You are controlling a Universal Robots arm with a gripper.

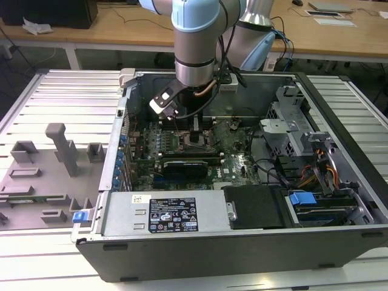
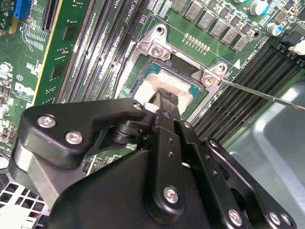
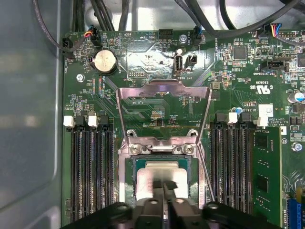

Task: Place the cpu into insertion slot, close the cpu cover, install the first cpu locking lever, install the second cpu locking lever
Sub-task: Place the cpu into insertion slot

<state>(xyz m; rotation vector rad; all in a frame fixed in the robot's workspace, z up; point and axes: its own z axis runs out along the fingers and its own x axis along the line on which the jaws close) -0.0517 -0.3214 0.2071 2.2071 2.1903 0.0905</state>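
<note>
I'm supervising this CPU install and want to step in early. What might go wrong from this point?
1. The gripper rests on the cpu in the insertion slot. If the chip lies tilted, pressing could bend pins.
2. The cpu cover is flipped open beyond the socket, and a careless retreat might knock it.
3. The thin locking lever juts free beside the memory slots and could snag.

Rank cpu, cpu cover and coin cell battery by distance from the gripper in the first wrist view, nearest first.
From the gripper:
1. cpu, directly under it.
2. cpu cover, swung open beyond the cpu.
3. coin cell battery, past the cover's far corner.
</note>
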